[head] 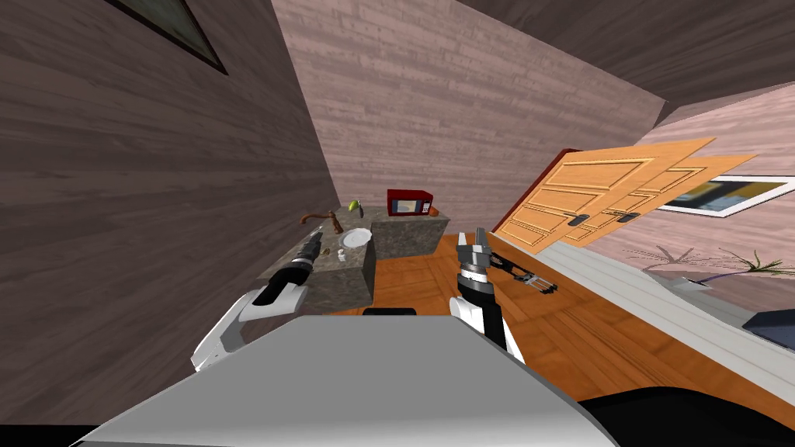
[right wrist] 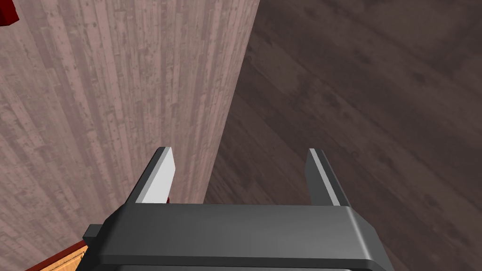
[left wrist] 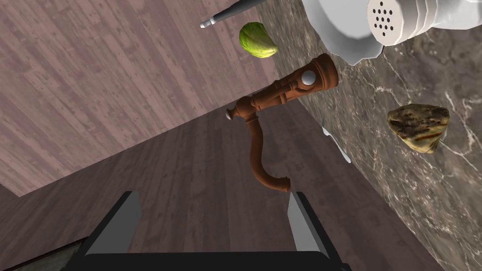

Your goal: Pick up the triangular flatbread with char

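The triangular flatbread (left wrist: pixel 419 127), tan with dark char marks, lies flat on the mottled grey stone counter (left wrist: pixel 437 197). My left gripper (left wrist: pixel 212 219) hovers at the counter's wall-side edge, open with nothing between its fingers; the flatbread sits ahead of it and off to one side, apart from the fingers. From the head, the left gripper (head: pixel 314 244) reaches over the counter (head: pixel 326 275) short of the white plate (head: pixel 357 238). My right gripper (head: pixel 472 237) is raised over the wooden floor, open and empty (right wrist: pixel 240 176).
A brown curved faucet (left wrist: pixel 275 96) stands just beyond the left fingers. A white shaker (left wrist: pixel 409 19), the plate (left wrist: pixel 336 33), a green sprout (left wrist: pixel 257 40) and a piece of cutlery (left wrist: pixel 336 146) share the counter. A red microwave (head: pixel 410 203) sits farther back; orange doors (head: pixel 613 198) are at right.
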`<state>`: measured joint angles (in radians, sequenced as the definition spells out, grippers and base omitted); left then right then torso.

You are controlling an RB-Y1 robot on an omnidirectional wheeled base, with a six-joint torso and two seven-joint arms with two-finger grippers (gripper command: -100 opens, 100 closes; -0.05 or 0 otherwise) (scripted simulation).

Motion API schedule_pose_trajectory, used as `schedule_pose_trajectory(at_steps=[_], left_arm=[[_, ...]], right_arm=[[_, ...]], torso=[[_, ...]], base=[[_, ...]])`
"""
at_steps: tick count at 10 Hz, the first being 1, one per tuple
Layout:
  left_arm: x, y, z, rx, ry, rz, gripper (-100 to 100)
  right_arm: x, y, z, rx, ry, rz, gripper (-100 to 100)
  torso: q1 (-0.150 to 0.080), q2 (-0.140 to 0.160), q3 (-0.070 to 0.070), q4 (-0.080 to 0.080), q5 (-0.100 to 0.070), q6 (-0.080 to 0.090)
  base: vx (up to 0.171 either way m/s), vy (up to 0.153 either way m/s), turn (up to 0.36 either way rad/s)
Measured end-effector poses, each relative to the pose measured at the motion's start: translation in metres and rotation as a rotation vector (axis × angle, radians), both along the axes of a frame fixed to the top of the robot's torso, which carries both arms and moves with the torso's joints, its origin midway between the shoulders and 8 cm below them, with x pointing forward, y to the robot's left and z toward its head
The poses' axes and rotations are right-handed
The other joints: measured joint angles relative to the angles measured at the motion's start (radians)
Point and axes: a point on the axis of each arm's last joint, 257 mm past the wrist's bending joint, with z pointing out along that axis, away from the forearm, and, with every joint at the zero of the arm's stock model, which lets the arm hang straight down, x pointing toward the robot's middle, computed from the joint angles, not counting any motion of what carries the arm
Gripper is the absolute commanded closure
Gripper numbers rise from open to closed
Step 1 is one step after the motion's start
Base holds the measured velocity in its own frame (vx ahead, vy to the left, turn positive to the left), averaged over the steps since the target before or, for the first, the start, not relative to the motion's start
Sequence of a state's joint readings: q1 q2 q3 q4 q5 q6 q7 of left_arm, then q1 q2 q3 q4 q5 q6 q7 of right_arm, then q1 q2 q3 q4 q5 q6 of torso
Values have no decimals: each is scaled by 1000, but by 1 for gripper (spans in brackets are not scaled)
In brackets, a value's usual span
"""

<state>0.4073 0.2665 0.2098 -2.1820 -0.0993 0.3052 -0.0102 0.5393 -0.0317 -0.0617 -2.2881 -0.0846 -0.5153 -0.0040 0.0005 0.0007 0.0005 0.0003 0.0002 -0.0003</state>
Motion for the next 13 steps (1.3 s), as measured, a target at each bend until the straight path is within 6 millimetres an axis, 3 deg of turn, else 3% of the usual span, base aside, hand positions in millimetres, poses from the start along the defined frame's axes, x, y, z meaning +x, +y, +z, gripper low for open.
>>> schedule_pose_trajectory(at_steps=[9,13], left_arm=[[-20,77,-45,-16,197,196,-100],[-42,108,-64,-32,278,287,-100]], right_arm=[[0,0,0,0,0,0,0],[0,0,0,0,0,0,0]], torso=[[0,0,0,0,0,0],[0,0,0,0,0,0]], base=[[-18,4,-73],[-12,-1,-114]])
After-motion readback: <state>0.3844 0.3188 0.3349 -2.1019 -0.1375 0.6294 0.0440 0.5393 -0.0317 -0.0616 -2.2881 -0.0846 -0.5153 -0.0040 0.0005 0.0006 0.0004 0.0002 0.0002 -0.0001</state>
